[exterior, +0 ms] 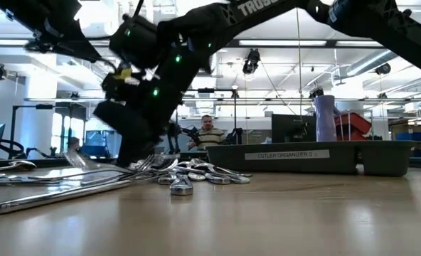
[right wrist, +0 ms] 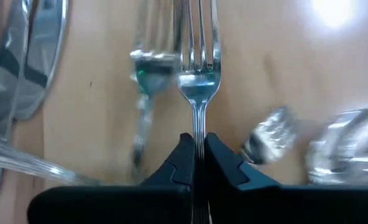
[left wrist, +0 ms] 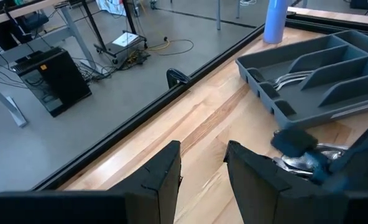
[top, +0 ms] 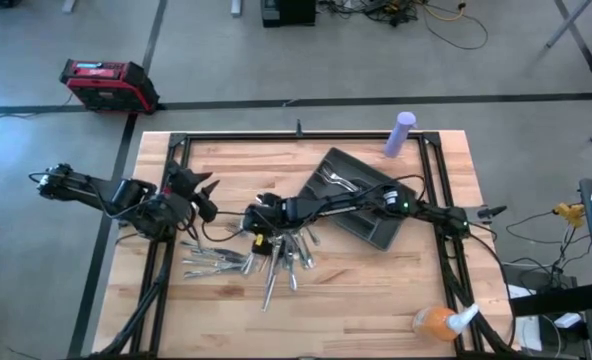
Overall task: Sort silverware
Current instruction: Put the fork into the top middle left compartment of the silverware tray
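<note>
Between the fingers of the right tool, a fork is pinched by its neck, tines pointing ahead, lying among the silverware pile on the surface. To do this step well, lift straight up until it clears neighbouring pieces, then carry it to the tray to the right of the tool. The right arm reaches low across the surface; the left tool hangs released, beside the pile.
</note>
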`<control>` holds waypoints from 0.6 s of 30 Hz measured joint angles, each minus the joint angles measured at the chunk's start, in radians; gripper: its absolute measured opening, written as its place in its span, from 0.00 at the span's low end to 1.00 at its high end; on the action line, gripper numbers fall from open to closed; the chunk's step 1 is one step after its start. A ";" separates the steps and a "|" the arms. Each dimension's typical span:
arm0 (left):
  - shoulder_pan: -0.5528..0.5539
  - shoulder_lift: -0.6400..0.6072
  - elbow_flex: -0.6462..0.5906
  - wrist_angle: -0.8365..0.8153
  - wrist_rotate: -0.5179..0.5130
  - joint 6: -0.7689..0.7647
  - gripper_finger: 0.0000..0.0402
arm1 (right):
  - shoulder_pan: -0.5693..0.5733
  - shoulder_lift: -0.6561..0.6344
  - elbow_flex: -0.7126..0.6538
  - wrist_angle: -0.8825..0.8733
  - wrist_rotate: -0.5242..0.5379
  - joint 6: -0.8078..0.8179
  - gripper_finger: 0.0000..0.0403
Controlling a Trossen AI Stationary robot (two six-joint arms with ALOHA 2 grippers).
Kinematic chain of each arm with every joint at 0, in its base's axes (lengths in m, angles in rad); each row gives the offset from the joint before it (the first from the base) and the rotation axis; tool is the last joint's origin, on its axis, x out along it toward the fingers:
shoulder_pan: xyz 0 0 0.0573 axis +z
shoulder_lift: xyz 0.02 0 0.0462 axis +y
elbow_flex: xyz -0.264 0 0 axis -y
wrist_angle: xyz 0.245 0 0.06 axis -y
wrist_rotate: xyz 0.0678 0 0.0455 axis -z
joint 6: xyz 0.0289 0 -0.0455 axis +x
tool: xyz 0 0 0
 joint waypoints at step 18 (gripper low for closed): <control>-0.021 -0.006 -0.092 0.075 0.003 -0.026 0.30 | -0.129 -0.484 -0.550 -0.026 0.139 0.089 0.00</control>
